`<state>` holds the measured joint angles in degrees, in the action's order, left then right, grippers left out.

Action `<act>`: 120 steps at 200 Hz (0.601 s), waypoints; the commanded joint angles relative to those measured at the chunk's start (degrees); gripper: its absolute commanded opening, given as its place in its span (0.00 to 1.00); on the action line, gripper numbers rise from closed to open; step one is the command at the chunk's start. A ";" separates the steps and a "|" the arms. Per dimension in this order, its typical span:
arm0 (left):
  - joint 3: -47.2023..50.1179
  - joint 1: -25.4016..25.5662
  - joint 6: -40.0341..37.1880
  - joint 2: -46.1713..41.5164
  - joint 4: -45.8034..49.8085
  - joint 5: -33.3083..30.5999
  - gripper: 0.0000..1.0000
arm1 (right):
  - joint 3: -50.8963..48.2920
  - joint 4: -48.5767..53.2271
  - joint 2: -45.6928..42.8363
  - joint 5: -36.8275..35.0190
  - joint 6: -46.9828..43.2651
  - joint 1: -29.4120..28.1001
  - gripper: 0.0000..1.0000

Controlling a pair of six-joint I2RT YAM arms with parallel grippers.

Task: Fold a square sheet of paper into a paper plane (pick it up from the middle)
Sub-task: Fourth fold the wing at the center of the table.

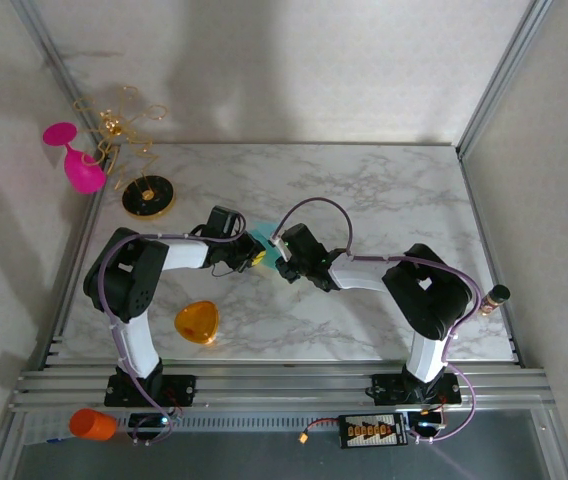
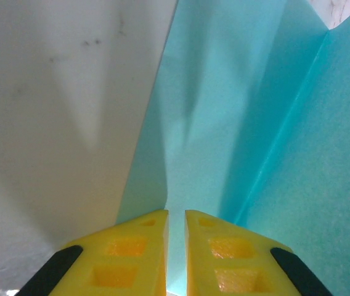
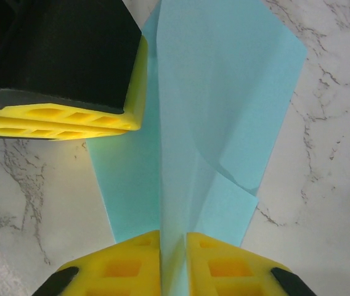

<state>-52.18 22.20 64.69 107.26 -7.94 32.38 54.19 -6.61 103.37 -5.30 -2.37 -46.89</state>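
I have the thin teal-cyan square sheet of paper (image 1: 261, 241) pinched from both sides near the middle of the white marble-patterned surface (image 1: 394, 200), partly folded. My left end effector (image 2: 176, 246) is closed on one edge with only a sliver of paper showing in the gap. My right end effector (image 3: 175, 259) is clamped on the raised centre fold at 6 o'clock in its wrist view. There the paper (image 3: 224, 92) fans away toward 12 o'clock, and my left end effector (image 3: 70, 117) sits close by at 10 o'clock. The main risk, as I judge it, is tearing: the sheet is thin and held at two points, so any pull apart or twist between my arms would load the crease and could rip it. A second risk is slipping, since smooth paper could slide out of a narrow pinch and leave the fold crooked. The loose flap at 4 o'clock in the right wrist view curls up unsupported and could buckle or catch under a finger. My two end effectors are also near enough that a small misjudged move might knock them together
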 commanded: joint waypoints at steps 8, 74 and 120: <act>-0.55 0.27 -1.13 1.72 1.53 -1.70 0.15 | -0.93 0.43 0.27 -0.43 -0.45 0.23 0.20; -0.81 0.30 -1.18 1.74 1.79 -1.62 0.15 | -1.37 0.81 0.45 -0.24 -0.36 0.24 0.23; -0.89 0.30 -1.24 1.86 1.79 -1.44 0.15 | -1.64 1.25 0.41 -0.63 -0.11 0.27 0.26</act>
<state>-52.40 22.20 64.49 107.37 -7.75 32.38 53.69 -6.22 103.37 -5.32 -2.35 -46.89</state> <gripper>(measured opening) 0.150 0.251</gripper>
